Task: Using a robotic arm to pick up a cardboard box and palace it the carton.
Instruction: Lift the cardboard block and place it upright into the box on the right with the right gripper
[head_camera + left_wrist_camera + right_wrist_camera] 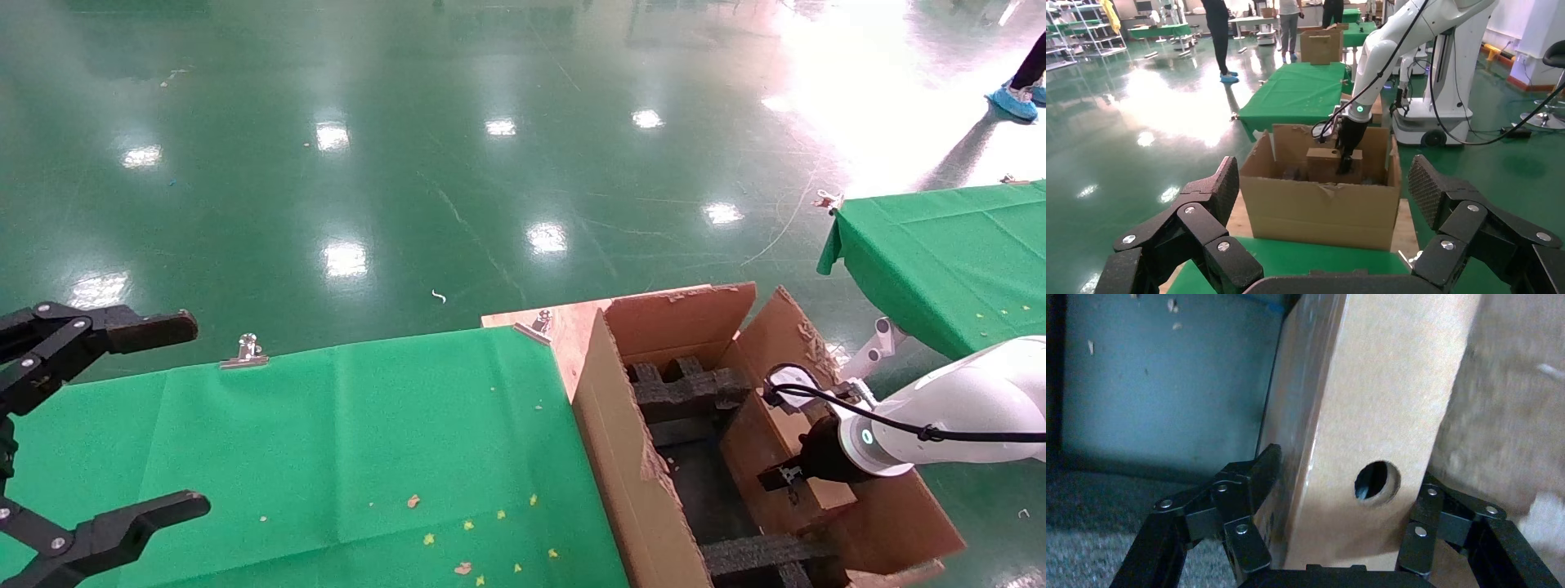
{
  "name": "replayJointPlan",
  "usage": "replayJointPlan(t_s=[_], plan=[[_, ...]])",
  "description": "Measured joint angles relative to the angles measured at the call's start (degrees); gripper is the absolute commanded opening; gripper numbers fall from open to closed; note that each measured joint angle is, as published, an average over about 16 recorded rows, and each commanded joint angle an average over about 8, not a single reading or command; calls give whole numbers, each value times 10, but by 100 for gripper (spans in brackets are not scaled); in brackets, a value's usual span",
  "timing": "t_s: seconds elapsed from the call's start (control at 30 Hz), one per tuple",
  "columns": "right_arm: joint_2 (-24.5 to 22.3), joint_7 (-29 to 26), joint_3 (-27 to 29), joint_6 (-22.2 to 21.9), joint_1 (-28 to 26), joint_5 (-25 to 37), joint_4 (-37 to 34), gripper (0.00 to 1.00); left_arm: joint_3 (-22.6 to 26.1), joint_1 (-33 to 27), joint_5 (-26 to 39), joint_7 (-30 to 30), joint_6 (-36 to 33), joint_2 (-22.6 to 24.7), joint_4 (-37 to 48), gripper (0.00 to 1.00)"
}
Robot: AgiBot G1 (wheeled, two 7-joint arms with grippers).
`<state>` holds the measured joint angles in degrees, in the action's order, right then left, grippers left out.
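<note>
Right pincer (1340,539) closed on the cardboard box (1364,416), one black finger (1251,496) at each broad side, round hole in the box face just above the grip

Held inside the carton (621,457), lowered among the black foam blocks (686,388), close to the carton's far wall on the robot's right; contact with the carton floor could not be told

Robotic arm (956,408) reached in over the carton's right flap, green ring lit at the wrist, black cable looped above it

Seen from the left wrist: same cardboard box (1327,164) upright in the carton (1315,208), gripped from above by the white arm (1389,43)

Carton stood on a raised wooden board, pressed against the right edge of the green-clothed surface (327,441); scraps of paper scattered on the cloth, metal clips (243,351) along its far edge

Left pincer (82,425) spread wide, holding nothing, parked over the surface's left end, well apart from the carton

Second green-clothed surface (948,253) farther right
</note>
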<state>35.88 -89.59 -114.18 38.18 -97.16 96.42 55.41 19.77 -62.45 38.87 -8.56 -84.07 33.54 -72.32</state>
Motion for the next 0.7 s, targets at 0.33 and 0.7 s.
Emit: replayJointPlan(t_s=[0.33,0.7], plan=[[-2,1,1,-4,-6,5,2,100,0,0,0,0,0,0,0,100],[-6,-2,3,-5,-17,12,11,100,0,0,0,0,0,0,0,100]])
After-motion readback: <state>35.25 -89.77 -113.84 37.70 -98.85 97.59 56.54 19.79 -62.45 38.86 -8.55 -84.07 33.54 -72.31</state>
